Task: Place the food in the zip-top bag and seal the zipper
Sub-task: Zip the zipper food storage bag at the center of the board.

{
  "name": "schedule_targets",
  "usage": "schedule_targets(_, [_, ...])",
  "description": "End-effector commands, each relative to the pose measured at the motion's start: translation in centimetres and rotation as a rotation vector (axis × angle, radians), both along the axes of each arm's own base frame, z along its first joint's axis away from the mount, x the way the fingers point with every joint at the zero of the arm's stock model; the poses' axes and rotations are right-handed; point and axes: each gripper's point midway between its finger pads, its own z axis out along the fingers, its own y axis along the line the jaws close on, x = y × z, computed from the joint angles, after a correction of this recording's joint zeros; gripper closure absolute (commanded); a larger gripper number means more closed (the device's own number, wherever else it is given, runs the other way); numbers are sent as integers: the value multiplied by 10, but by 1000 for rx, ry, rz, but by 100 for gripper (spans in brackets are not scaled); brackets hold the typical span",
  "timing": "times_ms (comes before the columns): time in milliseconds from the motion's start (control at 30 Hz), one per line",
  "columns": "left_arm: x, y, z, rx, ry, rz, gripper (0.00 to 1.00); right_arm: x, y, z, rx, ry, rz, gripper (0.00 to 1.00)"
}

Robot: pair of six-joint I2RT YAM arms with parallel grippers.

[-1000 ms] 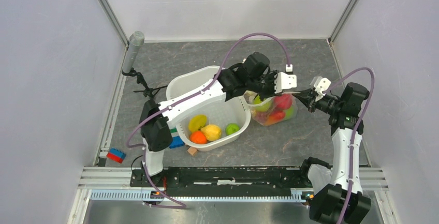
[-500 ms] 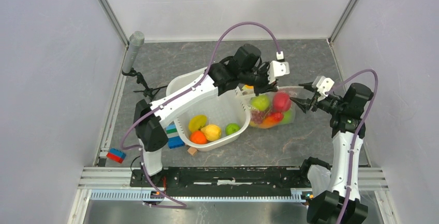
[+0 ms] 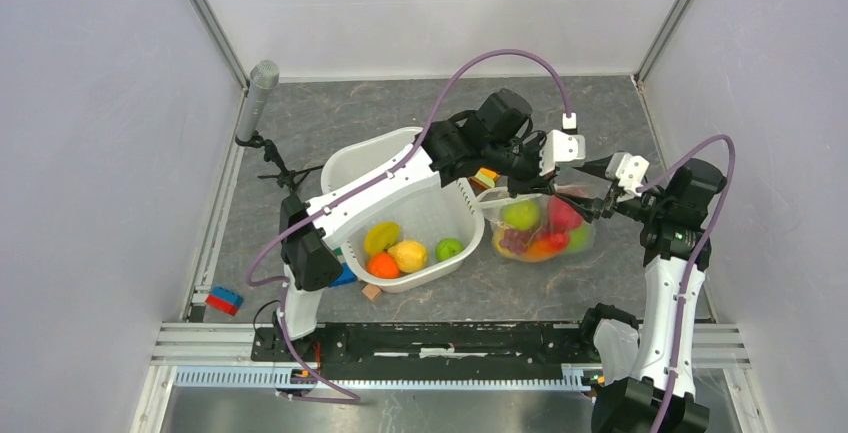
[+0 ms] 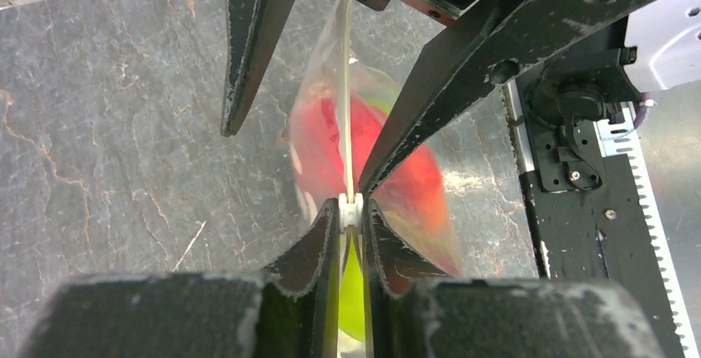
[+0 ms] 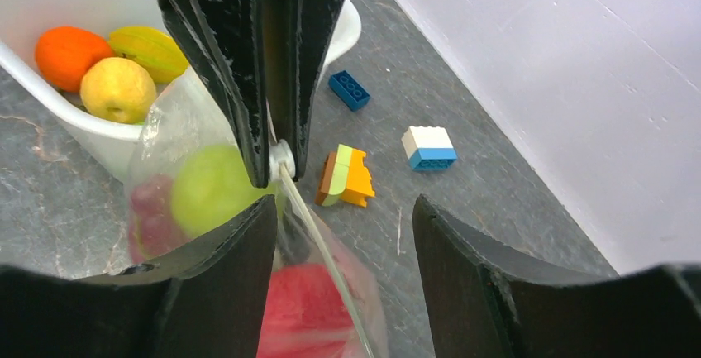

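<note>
1. While the left fingers (image 4: 325, 238) pinch the slider of the zipper (image 4: 345, 110), the right fingers (image 5: 236, 250) stand apart on either side of it, gripping nothing.
2. The zip-top bag (image 3: 540, 241) hangs from the left fingers beside the tub (image 3: 350, 165), holding a green apple (image 3: 521, 215) and other fruit.
3. Left to do: four fruits (image 3: 408, 254) lie in the tub. I cannot tell whether the zipper is fully sealed.

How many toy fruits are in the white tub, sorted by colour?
Orange fruit: 1
Yellow lemon: 1
Yellow-green fruit: 1
Green fruit: 1
Total in the white tub: 4
</note>
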Motion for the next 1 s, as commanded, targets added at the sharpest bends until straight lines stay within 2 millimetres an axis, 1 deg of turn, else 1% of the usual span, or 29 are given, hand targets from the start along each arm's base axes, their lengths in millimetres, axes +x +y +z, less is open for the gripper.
schedule_targets(0, [-2,-2,25,-60,-56,-25,98,-11,9,13,12,-43,76,37])
schedule_targets(67, [-1,-3,27,-68,-58,-24,98,-14,11,10,18,-45,91,45])
schedule_targets(100, [-1,-4,28,-71,-58,-25,98,-15,12,10,16,-50,94,51])
schedule_targets(200, [-1,-5,29,-73,-60,-22,98,-16,13,8,14,-55,95,62])
schedule_targets(233, [-1,-4,31,-75,-61,-21,98,-16,13,8,14,-55,97,70])
schedule_targets(267, [-1,-4,31,-74,-62,-20,98,-16,13,8,15,-57,100,75])
schedule_targets(300, [-1,-4,30,-72,-62,-18,98,-16,13,9,17,-55,101,78])
schedule_targets(433, [1,-1,28,-63,-66,-4,98,-11,10,7,2,-52,71,97])
schedule_targets(467, [1,0,27,-60,-68,-1,98,-8,8,6,-6,-49,51,100])
schedule_targets(633, [5,6,23,-39,-86,30,98,6,-6,8,-50,-47,-59,100])
schedule_targets(800, [10,17,13,-5,-109,75,98,21,-21,13,-53,-45,-179,100])
schedule_targets(967, [16,28,3,23,-128,120,98,33,-38,10,-56,-33,-303,100])
